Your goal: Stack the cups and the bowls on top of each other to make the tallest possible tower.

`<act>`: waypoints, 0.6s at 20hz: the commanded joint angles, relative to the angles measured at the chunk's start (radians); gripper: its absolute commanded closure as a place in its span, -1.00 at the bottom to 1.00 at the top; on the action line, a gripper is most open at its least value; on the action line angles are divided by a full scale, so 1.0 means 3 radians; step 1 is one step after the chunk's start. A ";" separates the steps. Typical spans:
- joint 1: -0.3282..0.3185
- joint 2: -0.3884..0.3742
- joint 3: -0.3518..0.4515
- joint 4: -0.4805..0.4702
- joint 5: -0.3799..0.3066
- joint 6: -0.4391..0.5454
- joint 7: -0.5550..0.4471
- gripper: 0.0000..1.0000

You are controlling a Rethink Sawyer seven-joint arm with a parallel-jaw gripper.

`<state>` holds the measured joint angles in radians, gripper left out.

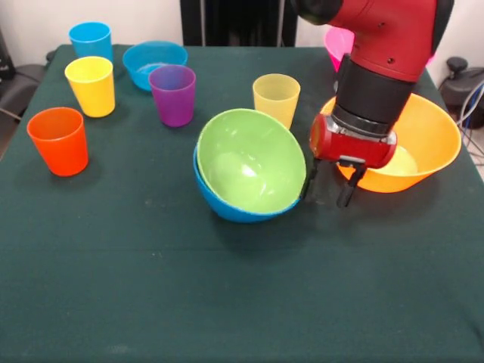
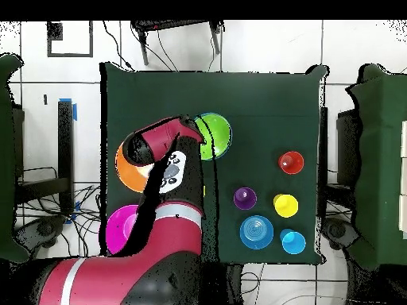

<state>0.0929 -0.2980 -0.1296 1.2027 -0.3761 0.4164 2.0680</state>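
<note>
my gripper (image 1: 327,184): sat right of centre in the front view, down at the right rim of the nested bowls. One dark finger (image 1: 347,193) hung free over the cloth, the other was tucked against the rim. Honestly couldn't tell if I was pinching that rim or just touching it, so no call on spread vs clamped.

green bowl (image 1: 253,157): centre of the frame, tipped so its mouth faced the camera and a bit left, nested inside the medium blue bowl (image 1: 227,208), which only peeked out as a crescent along the lower left. In the overhead view the green bowl (image 2: 215,135) was just above centre, with my wrist covering its left edge.

orange-yellow bowl (image 1: 431,144): right side of the front view, upright on the table, mostly behind my wrist, just beside the nested pair.

pink bowl (image 1: 339,43): upper right, only a sliver showing behind my arm; clearer in the overhead view at lower left (image 2: 122,226).

small blue bowl (image 1: 154,62): upper left, upright, by itself.

cups: all five were standing upright and separate, nothing stacked. Blue cup (image 1: 91,40) at the upper left corner, yellow cup (image 1: 91,85) just below it, orange cup (image 1: 59,141) at the far left, purple cup (image 1: 173,94) just in front of the small blue bowl, pale yellow-green cup (image 1: 276,98) right behind the green bowl.

table (image 1: 227,302): dark green cloth, bare across the bottom of the front view.
</note>
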 commanded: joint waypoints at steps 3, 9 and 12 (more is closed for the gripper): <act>-0.0097 -0.0306 0.0252 0.0376 -0.0118 0.0066 -0.0180 -1.00; -0.0052 -0.0904 0.0256 0.0729 0.0017 0.0488 -0.0287 -1.00; -0.0101 -0.1044 0.0329 0.0790 0.0060 0.0606 -0.0353 -1.00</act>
<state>0.0791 -0.4795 -0.1279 1.3456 -0.3709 0.4387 2.0680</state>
